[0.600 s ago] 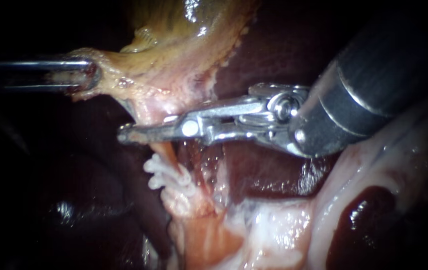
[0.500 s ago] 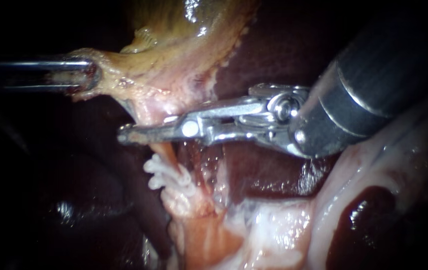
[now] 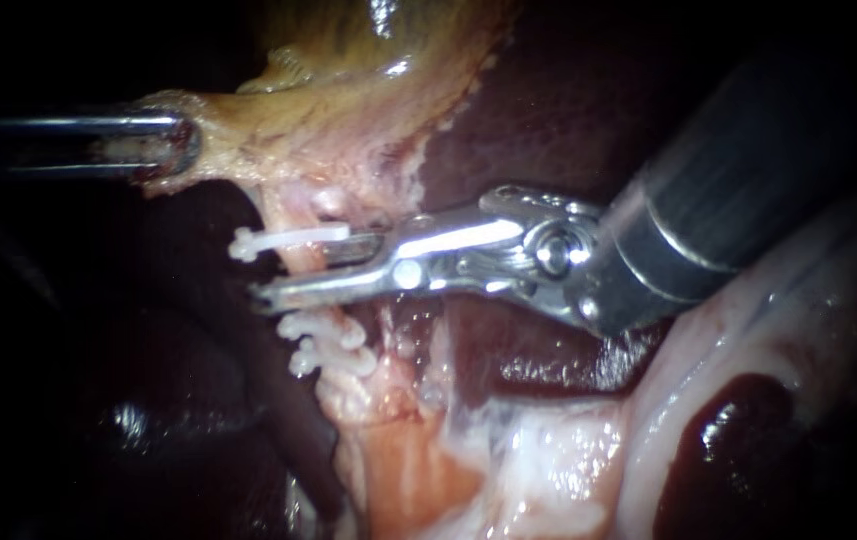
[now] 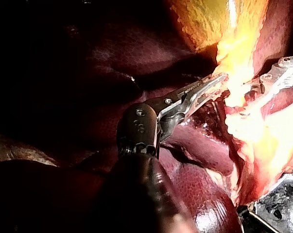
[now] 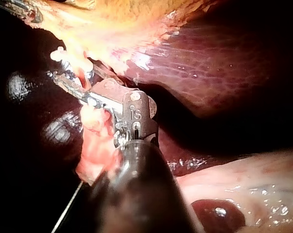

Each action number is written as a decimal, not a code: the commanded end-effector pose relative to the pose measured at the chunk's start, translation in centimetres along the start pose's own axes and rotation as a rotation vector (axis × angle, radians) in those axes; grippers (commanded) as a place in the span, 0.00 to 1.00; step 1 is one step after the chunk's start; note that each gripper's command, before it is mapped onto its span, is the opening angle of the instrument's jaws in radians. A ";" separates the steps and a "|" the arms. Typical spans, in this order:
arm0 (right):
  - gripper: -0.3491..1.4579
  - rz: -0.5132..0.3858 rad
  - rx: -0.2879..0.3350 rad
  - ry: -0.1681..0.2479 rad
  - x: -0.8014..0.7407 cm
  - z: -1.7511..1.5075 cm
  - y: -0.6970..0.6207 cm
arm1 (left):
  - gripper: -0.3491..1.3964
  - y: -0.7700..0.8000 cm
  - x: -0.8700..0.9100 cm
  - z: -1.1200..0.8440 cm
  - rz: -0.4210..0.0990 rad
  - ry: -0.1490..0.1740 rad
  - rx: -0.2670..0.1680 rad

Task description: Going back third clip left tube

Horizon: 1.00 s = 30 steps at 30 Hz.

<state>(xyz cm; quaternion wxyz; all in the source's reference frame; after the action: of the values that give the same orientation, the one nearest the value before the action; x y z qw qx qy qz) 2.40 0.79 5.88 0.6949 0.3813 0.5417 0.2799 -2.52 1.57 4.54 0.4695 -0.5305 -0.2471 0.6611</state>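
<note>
Right instrument [image 3: 283,275], jaws parted, is straddling the white clip [image 3: 293,238] lying crosswise on the left tube [image 3: 303,260]; left instrument [image 3: 173,150] is clamping the gallbladder [image 3: 368,60].

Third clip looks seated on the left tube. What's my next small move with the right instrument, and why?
Probably draw the right instrument straight back along its shaft, jaws open. The top clip sits across the tube above the lower clips, close against the upper jaw, so closing or swinging might snag it. Left instrument holds the gallbladder.
</note>
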 end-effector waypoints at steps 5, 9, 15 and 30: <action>0.47 -0.171 -0.012 0.000 -0.12 -0.30 0.00 | 0.00 0.00 0.00 0.00 0.000 0.000 0.000; 0.47 -0.338 -0.034 0.001 -0.21 -0.67 -0.12 | 0.00 0.00 0.00 -0.01 0.000 -0.001 -0.001; 0.47 -0.507 -0.060 -0.004 -0.41 -1.40 -0.38 | 0.00 0.00 0.00 -0.01 0.000 0.000 0.000; 0.47 -0.544 -0.083 -0.010 -0.58 -1.87 -0.49 | 0.00 -0.07 -0.07 0.16 0.005 0.004 0.005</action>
<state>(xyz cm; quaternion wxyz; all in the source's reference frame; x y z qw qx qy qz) 0.44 0.47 5.55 0.7623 0.1941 0.6086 0.1038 -2.67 1.57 4.71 0.4704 -0.5311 -0.2420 0.6619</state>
